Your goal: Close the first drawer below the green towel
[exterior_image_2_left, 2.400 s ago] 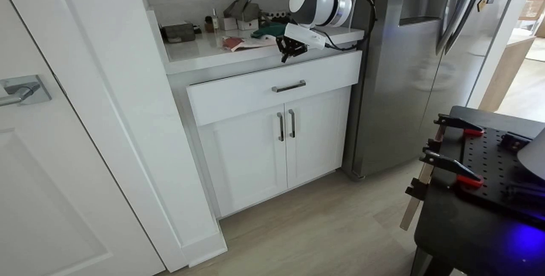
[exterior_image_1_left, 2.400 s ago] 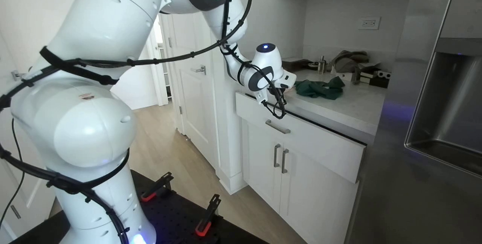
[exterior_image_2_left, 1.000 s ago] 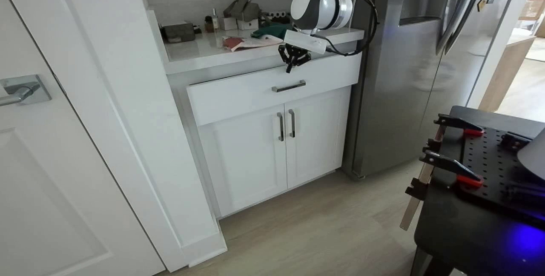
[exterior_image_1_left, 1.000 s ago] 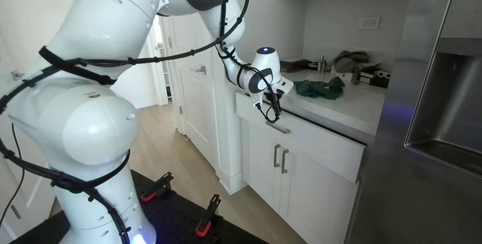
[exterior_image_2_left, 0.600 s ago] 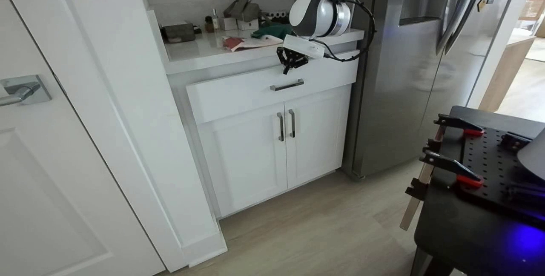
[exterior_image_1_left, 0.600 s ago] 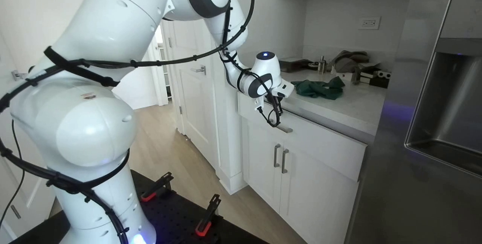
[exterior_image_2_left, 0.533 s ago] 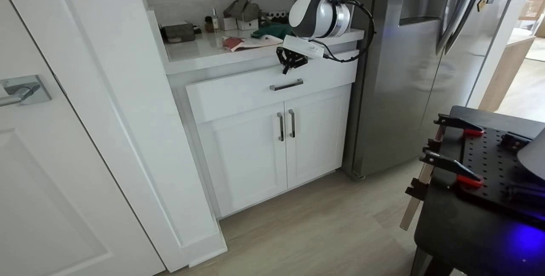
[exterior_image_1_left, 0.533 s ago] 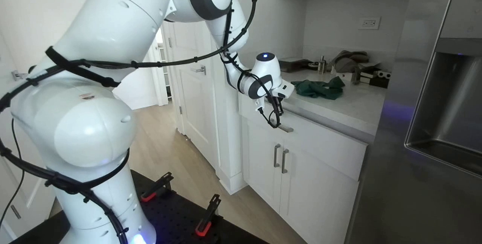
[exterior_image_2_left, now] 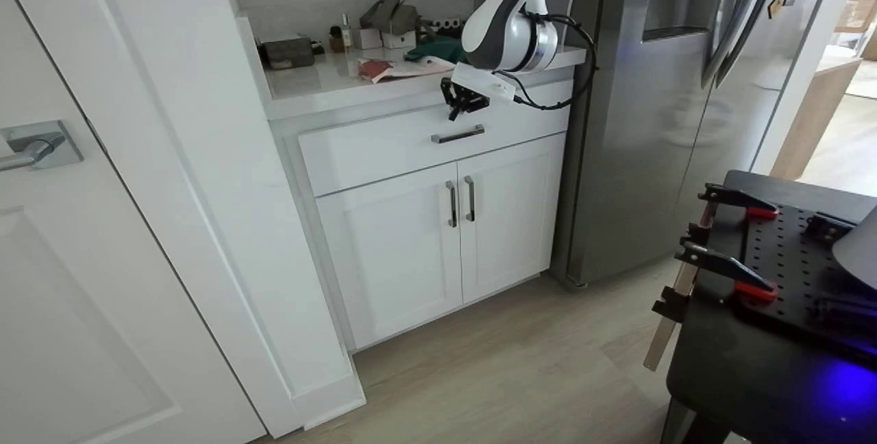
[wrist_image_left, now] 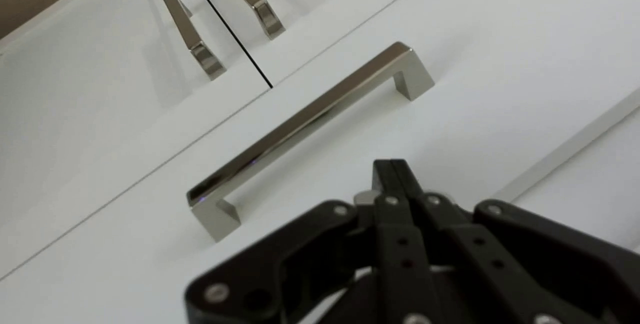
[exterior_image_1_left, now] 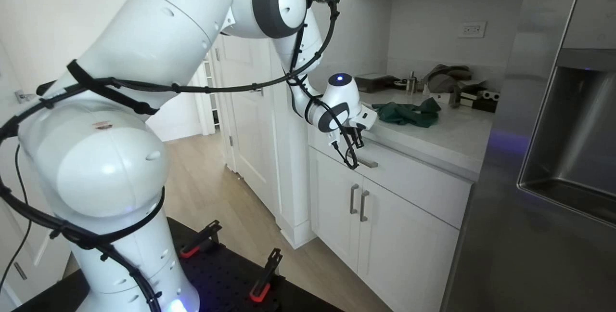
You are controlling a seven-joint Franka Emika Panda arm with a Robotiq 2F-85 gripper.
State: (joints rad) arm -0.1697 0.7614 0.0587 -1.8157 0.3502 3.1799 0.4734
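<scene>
Closing push looks all but done to me: drawer (exterior_image_2_left: 390, 156) near flush, upper middle of an exterior view, below the green towel (exterior_image_2_left: 433, 51); tool (wrist_image_left: 391, 166) pinched narrow, holding nothing, so I'd give one light check-press, then back straight off.

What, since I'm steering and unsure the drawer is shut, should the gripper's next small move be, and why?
Probably ease the gripper straight back: in both exterior views the drawer looks flush with the cupboard doors below it, so pushing seems needless.
</scene>
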